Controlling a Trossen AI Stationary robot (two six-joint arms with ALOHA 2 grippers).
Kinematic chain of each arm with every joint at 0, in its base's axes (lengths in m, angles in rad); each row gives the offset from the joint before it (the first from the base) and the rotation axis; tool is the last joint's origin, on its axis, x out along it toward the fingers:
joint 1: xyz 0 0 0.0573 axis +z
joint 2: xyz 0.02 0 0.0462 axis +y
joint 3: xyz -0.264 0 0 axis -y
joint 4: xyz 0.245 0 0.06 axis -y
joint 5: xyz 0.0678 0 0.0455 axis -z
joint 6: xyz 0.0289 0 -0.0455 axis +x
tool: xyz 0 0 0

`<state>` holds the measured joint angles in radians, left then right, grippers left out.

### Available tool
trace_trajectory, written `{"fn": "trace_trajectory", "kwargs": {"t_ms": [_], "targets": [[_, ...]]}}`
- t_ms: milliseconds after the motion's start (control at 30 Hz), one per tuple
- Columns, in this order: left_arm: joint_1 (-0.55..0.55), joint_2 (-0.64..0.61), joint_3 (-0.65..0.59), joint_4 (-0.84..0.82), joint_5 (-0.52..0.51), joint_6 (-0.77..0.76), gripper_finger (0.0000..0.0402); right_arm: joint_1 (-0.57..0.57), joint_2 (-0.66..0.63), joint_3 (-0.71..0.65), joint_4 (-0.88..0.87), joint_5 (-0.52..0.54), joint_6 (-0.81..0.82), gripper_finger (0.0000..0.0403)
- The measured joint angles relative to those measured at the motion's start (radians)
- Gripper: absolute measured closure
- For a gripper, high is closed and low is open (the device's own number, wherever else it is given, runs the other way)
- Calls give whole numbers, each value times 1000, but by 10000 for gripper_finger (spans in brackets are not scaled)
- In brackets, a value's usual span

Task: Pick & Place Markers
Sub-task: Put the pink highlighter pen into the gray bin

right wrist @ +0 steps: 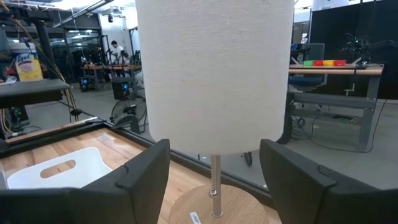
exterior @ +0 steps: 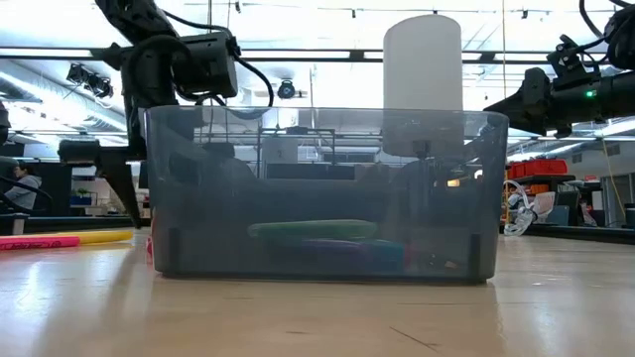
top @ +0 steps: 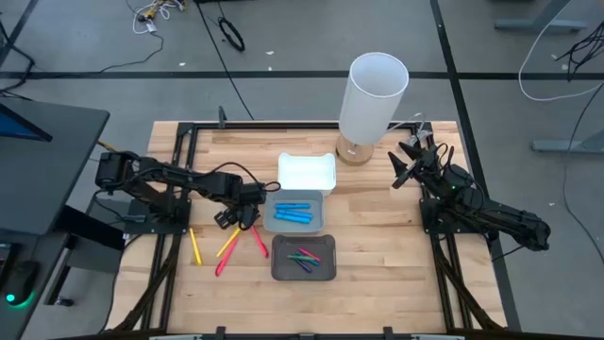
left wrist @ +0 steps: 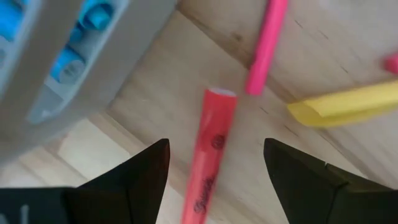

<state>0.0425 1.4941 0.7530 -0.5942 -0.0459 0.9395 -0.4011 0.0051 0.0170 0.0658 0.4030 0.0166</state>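
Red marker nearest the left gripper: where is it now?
The red marker lies on the table between the open left gripper fingers, beside the tray of blue markers.

Two dark jointed arms, black cables, green light on right arm [top: 491, 215]

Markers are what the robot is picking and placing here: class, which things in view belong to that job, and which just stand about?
Part of the job:
red marker between the open left gripper fingers
yellow marker
pink marker
blue markers in the light tray
dark tray holding markers

Standing about:
lamp
white tray
right gripper, waiting open by the lamp
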Motion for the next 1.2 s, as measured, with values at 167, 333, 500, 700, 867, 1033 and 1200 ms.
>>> {"fn": "trace_trajectory", "kwargs": {"t_ms": [167,333,500,700,867,1033,1200], "targets": [[0,15,-8,15,3,0,136,0,0,0,0,0,0,152],[0,47,-7,21,12,29,136,0,0,0,0,0,0,152],[0,51,-6,24,19,60,136,0,0,0,0,0,0,152],[0,51,-6,22,24,75,142,0,0,0,0,0,0,152],[0,52,-7,11,50,78,174,0,0,0,0,0,0,152],[0,53,-7,3,58,78,212,0,0,0,0,0,0,152],[0,53,-8,0,64,78,240,0,0,0,0,0,0,152]]}}
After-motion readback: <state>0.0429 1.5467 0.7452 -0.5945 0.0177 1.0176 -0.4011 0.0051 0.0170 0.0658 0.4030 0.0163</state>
